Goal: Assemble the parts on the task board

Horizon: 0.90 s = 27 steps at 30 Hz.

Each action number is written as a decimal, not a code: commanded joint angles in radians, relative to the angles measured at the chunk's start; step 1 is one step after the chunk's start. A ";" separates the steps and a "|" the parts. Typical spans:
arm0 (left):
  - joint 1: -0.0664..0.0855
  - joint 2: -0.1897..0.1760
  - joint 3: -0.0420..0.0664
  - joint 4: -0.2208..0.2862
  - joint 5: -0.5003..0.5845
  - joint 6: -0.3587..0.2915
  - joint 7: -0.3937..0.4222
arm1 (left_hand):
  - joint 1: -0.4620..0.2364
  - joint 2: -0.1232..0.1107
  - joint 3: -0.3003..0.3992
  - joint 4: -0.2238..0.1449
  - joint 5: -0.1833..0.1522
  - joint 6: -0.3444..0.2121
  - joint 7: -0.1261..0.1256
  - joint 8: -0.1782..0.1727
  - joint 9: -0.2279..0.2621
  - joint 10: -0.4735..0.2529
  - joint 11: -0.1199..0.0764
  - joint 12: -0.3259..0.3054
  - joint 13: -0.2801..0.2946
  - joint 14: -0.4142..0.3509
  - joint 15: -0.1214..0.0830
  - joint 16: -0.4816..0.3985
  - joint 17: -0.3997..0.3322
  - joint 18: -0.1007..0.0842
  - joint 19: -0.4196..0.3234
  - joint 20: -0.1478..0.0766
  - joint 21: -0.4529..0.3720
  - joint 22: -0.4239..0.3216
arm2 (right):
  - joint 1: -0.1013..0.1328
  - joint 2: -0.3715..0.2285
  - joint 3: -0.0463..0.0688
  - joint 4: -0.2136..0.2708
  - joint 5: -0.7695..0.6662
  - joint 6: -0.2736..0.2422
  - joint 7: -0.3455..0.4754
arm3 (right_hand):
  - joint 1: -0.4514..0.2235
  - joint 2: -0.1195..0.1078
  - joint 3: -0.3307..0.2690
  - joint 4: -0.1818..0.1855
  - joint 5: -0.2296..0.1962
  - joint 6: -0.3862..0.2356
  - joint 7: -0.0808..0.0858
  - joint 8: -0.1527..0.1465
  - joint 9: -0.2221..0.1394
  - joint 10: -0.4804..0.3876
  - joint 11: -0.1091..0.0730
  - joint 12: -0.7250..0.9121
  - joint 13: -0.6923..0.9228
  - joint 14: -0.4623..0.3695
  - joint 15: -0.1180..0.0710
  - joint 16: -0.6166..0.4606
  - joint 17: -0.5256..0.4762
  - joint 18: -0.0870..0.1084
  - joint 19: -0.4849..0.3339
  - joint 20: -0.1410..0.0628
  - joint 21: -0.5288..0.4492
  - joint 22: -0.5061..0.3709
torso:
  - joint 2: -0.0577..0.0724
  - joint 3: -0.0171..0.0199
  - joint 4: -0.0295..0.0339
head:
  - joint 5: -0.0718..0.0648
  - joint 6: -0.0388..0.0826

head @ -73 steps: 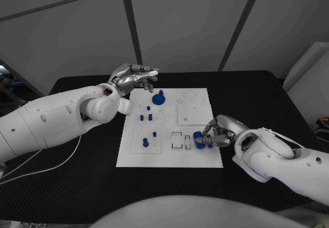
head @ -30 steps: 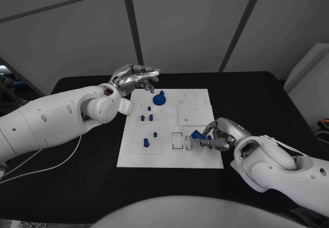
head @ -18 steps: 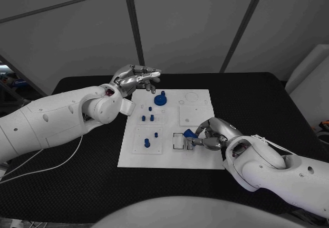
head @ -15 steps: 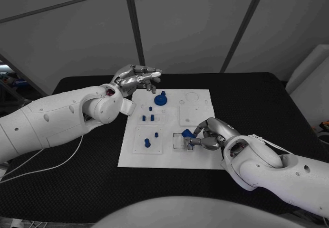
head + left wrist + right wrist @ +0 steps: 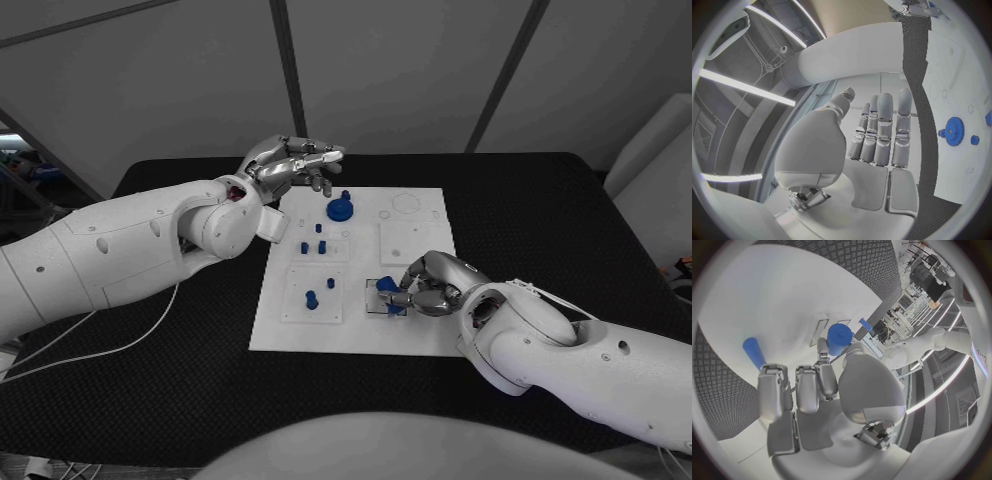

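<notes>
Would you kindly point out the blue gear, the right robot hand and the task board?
blue gear [image 5: 338, 210]: head view, centre of the disc.
right robot hand [image 5: 420, 287]: head view, back of the hand.
task board [image 5: 346, 335]: head view, bare near edge.

A black bench [image 5: 548, 210] carries a white board [image 5: 418, 335] at its middle, lying flat.

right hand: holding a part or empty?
Holding. The right hand pinches a blue part between thumb and finger over the task board; whether the part is seated: cannot tell.
</notes>
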State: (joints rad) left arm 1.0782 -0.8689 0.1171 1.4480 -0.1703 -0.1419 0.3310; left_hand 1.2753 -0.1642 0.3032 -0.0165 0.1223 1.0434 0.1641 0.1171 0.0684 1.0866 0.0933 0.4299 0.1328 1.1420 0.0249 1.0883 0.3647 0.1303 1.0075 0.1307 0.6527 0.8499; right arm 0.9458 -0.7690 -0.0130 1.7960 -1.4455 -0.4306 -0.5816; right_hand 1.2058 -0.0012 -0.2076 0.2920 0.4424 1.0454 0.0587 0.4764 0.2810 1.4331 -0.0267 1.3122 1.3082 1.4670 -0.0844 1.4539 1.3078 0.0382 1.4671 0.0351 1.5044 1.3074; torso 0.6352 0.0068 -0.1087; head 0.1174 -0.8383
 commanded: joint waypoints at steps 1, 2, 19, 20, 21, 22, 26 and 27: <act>0.002 0.001 0.001 0.003 0.002 0.011 0.003 | 0.001 0.009 -0.006 0.000 -0.003 -0.002 -0.003 0.005 0.000 -0.006 -0.002 0.004 0.001 -0.005 -0.002 0.005 -0.001 0.052 0.007 0.000 -0.005 -0.002 | 0.002 0.008 0.001 -0.008 0.004 0.046 -0.013 | -0.015 0.003 -0.008 0.000 -0.007 0.027 -0.020 0.007 0.002 0.003 -0.004 0.006 0.004 0.062 -0.006 0.004 0.056 -0.011 0.036 -0.010 0.004 0.166 | 0.000 0.0003 -0.0010 | 0.001 0.000; 0.002 0.001 0.001 0.003 0.002 0.011 0.003 | 0.001 0.009 -0.006 0.000 -0.003 -0.002 -0.003 0.005 0.000 -0.006 -0.002 0.004 0.001 -0.005 -0.002 0.005 -0.001 0.052 0.007 0.000 -0.005 -0.002 | 0.002 0.011 0.001 -0.010 0.004 0.045 -0.014 | -0.018 0.004 -0.010 0.000 -0.009 0.027 -0.020 0.008 0.003 0.004 -0.005 0.006 0.005 0.062 -0.006 0.004 0.056 -0.011 0.036 -0.010 0.004 0.166 | 0.000 0.0007 -0.0017 | 0.002 0.001; 0.002 0.003 0.001 0.000 0.002 0.013 -0.003 | 0.013 0.017 -0.006 -0.002 -0.002 -0.005 -0.002 0.005 -0.001 -0.011 -0.002 0.010 0.002 -0.006 -0.002 0.006 -0.002 0.052 0.008 0.000 -0.007 -0.003 | 0.002 0.027 0.001 -0.025 -0.012 0.002 -0.022 | -0.113 -0.010 -0.051 0.002 -0.114 0.010 -0.021 0.033 0.022 0.002 -0.005 -0.008 0.003 0.061 -0.007 -0.002 0.050 -0.009 0.032 -0.013 0.001 0.162 | 0.000 0.0008 -0.0014 | 0.006 -0.001; 0.002 0.003 0.001 0.000 0.002 0.014 -0.004 | 0.013 0.017 -0.006 -0.002 -0.002 -0.005 -0.002 0.005 -0.001 -0.011 -0.002 0.010 0.002 -0.006 -0.002 0.006 -0.002 0.052 0.008 0.000 -0.007 -0.003 | 0.002 0.028 0.001 -0.025 -0.012 0.002 -0.022 | -0.117 -0.013 -0.050 0.002 -0.117 0.010 -0.021 0.034 0.023 0.002 -0.005 -0.009 0.003 0.061 -0.007 -0.002 0.050 -0.009 0.032 -0.013 0.000 0.162 | 0.000 0.0010 -0.0016 | 0.007 -0.001; 0.002 0.003 0.001 0.000 0.002 0.014 -0.004 | 0.013 0.017 -0.006 -0.002 -0.002 -0.005 -0.002 0.005 -0.001 -0.011 -0.002 0.010 0.002 -0.006 -0.002 0.006 -0.002 0.052 0.008 0.000 -0.007 -0.003 | 0.002 0.028 0.001 -0.024 -0.012 0.001 -0.021 | -0.124 -0.018 -0.048 0.002 -0.125 0.008 -0.021 0.036 0.024 0.002 -0.005 -0.010 0.003 0.061 -0.007 -0.003 0.050 -0.009 0.032 -0.013 0.000 0.161 | 0.000 0.0010 -0.0017 | 0.008 -0.001; 0.002 0.003 0.001 0.000 0.002 0.014 -0.005 | 0.013 0.017 -0.006 -0.002 -0.002 -0.005 -0.002 0.005 -0.001 -0.011 -0.002 0.010 0.002 -0.006 -0.002 0.006 -0.002 0.052 0.008 0.000 -0.007 -0.003 | 0.002 0.029 0.001 -0.024 -0.012 0.001 -0.020 | -0.128 -0.021 -0.046 0.002 -0.129 0.008 -0.021 0.037 0.025 0.001 -0.005 -0.010 0.003 0.061 -0.007 -0.003 0.050 -0.009 0.032 -0.013 0.000 0.161 | 0.000 0.0010 -0.0017 | 0.008 -0.002; 0.002 0.004 0.001 -0.001 0.002 0.015 -0.006 | 0.013 0.018 -0.006 -0.002 -0.002 -0.005 -0.002 0.005 -0.001 -0.011 -0.002 0.010 0.002 -0.006 -0.002 0.006 -0.002 0.052 0.008 0.000 -0.007 -0.003 | 0.002 0.030 0.001 -0.023 -0.012 -0.001 -0.019 | -0.151 -0.046 -0.027 0.003 -0.152 0.004 -0.020 0.043 0.028 0.002 -0.005 -0.012 0.005 0.061 -0.007 -0.004 0.050 -0.009 0.031 -0.012 -0.001 0.161 | 0.000 0.0010 -0.0021 | 0.009 -0.003; 0.002 0.004 0.001 -0.002 0.002 0.015 -0.006 | 0.014 0.018 -0.006 -0.002 -0.002 -0.005 -0.002 0.005 -0.001 -0.012 -0.002 0.010 0.002 -0.006 -0.002 0.006 -0.002 0.052 0.008 0.000 -0.007 -0.003 | 0.002 0.030 0.001 -0.022 -0.012 -0.002 -0.018 | -0.157 -0.053 -0.020 0.003 -0.156 0.003 -0.020 0.044 0.029 0.002 -0.004 -0.013 0.005 0.061 -0.007 -0.004 0.050 -0.009 0.031 -0.012 -0.001 0.161 | 0.000 0.0010 -0.0022 | 0.009 -0.003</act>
State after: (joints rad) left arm 1.0783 -0.8666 0.1171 1.4460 -0.1703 -0.1393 0.3254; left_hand 1.2845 -0.1550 0.3028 -0.0169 0.1223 1.0434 0.1640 0.1171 0.0683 1.0830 0.0897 0.4347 0.1338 1.1420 0.0250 1.0883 0.3636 0.1303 1.0075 0.1307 0.6488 0.8481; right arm 0.9469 -0.7403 -0.0124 1.7708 -1.4506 -0.4192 -0.6011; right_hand 1.0572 -0.0503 -0.2338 0.2946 0.2902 1.0538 0.0398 0.5162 0.3095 1.4364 -0.0304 1.3035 1.3079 1.4668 -0.0844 1.4539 1.3075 0.0384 1.4671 0.0283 1.5044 1.3073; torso 0.6354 0.0077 -0.1109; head 0.1260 -0.8409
